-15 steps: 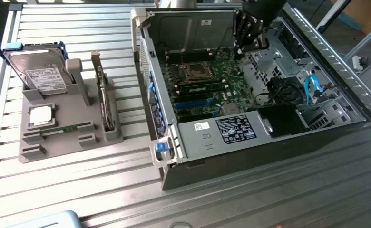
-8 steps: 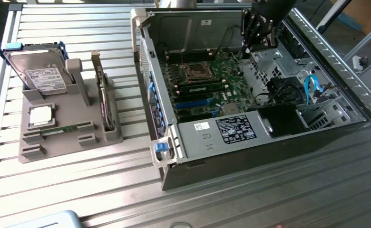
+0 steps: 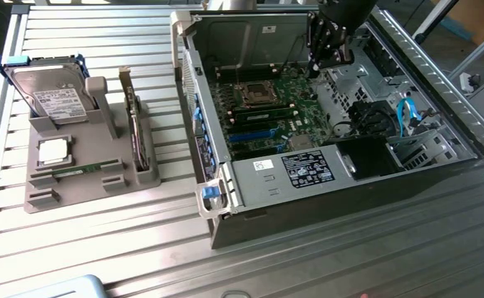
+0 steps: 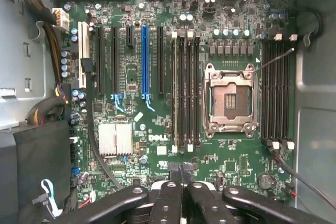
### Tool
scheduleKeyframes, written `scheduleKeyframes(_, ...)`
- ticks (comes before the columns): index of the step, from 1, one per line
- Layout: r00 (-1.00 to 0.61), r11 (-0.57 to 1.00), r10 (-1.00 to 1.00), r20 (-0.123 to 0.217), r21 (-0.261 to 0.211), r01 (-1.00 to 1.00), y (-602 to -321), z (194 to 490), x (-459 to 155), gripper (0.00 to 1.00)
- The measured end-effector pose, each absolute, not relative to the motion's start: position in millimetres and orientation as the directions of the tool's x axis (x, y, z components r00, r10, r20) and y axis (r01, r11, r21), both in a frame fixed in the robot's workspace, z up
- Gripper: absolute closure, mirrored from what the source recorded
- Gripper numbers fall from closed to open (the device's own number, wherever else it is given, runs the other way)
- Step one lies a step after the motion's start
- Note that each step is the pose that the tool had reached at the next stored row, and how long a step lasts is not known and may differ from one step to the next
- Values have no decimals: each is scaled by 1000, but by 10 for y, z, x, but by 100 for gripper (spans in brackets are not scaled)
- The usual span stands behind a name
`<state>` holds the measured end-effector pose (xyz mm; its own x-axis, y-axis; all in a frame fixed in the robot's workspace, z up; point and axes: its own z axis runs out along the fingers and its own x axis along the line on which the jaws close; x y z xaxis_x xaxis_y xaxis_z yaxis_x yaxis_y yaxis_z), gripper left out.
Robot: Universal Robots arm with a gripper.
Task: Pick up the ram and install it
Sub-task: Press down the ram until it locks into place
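Note:
One ram stick (image 3: 80,169), thin and green, lies flat in the grey holder (image 3: 76,186) on the exterior view's left. A second green stick (image 3: 263,115) stands in a memory slot on the motherboard; in the wrist view it is a pale edge (image 4: 175,87) in the slot farthest from the CPU socket (image 4: 231,95). The three black slots beside it are bare. My gripper (image 3: 315,69) hangs over the far part of the open computer case (image 3: 308,186), above the board and apart from both sticks. Its black fingers (image 4: 168,198) are pressed together, and I see nothing between them.
The holder also carries a silver hard drive (image 3: 51,99), an upright expansion card (image 3: 133,118) and a small square chip (image 3: 51,151). Inside the case are a black box (image 3: 366,155), blue cables (image 3: 403,115) and black wire bundles. The ribbed metal table (image 3: 101,248) runs all around.

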<state>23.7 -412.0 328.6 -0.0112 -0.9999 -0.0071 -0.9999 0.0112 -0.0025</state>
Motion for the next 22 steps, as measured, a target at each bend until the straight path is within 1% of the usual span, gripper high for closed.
scheduleKeyframes(6, -11, 11, -1000, -7, -3, -1000, -4120, 3245, 237, 90)
scheduleKeyframes(22, -11, 11, -1000, -7, -3, -1000, -4120, 2936, 237, 90)
